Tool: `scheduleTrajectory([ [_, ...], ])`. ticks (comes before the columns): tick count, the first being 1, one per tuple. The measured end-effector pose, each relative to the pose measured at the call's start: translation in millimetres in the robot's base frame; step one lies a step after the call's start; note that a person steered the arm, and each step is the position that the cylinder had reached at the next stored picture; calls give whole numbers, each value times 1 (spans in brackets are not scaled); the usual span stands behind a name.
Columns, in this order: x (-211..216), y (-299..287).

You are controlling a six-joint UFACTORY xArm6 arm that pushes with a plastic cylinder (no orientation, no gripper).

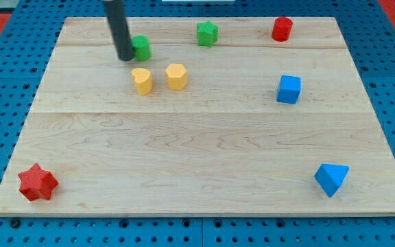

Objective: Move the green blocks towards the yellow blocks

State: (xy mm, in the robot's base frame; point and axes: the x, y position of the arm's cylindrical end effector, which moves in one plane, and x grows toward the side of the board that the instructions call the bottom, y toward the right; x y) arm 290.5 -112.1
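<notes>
Beside green block (142,48), my tip (125,58)

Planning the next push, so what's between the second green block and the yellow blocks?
Camera view: only bare board separates the second green block from the yellow blocks; my tip is left of that stretch.

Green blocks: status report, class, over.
My tip against left green block, its left side. Second green block apart, upper middle. Yellow blocks just below. Nothing between.
</notes>
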Motion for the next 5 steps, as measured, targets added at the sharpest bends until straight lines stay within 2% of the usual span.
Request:
scheduleTrajectory([
  [1, -32, 33],
  [2, -48, -11],
  [3, -92, -28],
  [4, -99, -1],
  [5, -90, 64],
])
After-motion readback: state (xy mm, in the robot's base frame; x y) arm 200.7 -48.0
